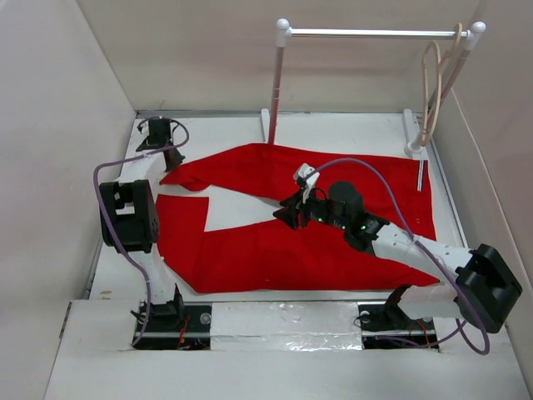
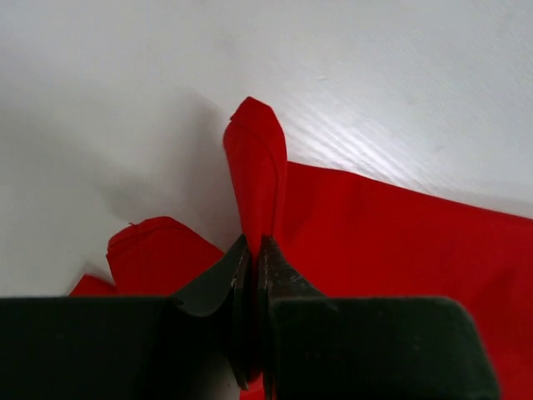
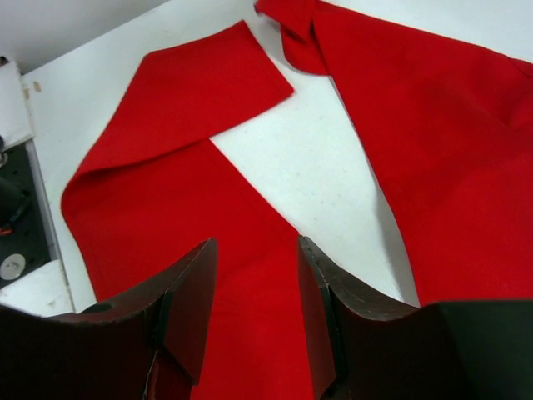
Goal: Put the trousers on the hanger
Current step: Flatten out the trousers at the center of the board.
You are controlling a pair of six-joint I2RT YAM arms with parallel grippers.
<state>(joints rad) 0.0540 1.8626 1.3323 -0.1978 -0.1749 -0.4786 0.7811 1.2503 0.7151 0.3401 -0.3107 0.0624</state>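
Note:
The red trousers (image 1: 333, 242) lie flat on the white table, legs pointing left, waist at the right. My left gripper (image 1: 170, 158) is at the far-left end of the far leg. In the left wrist view it (image 2: 252, 247) is shut on a pinched fold of the red cloth (image 2: 256, 167). My right gripper (image 1: 287, 215) is open and empty, hovering over the inner edge of the near leg. The right wrist view shows its jaws (image 3: 256, 250) spread above the red cloth (image 3: 166, 208). The beige hanger (image 1: 431, 92) hangs from the right end of the rail, apart from both grippers.
A white rail stand (image 1: 276, 83) with two posts and a metal bar (image 1: 375, 33) stands at the back of the table. A small metal rod (image 1: 421, 175) lies by the right post's foot. Walls enclose the left, back and right sides.

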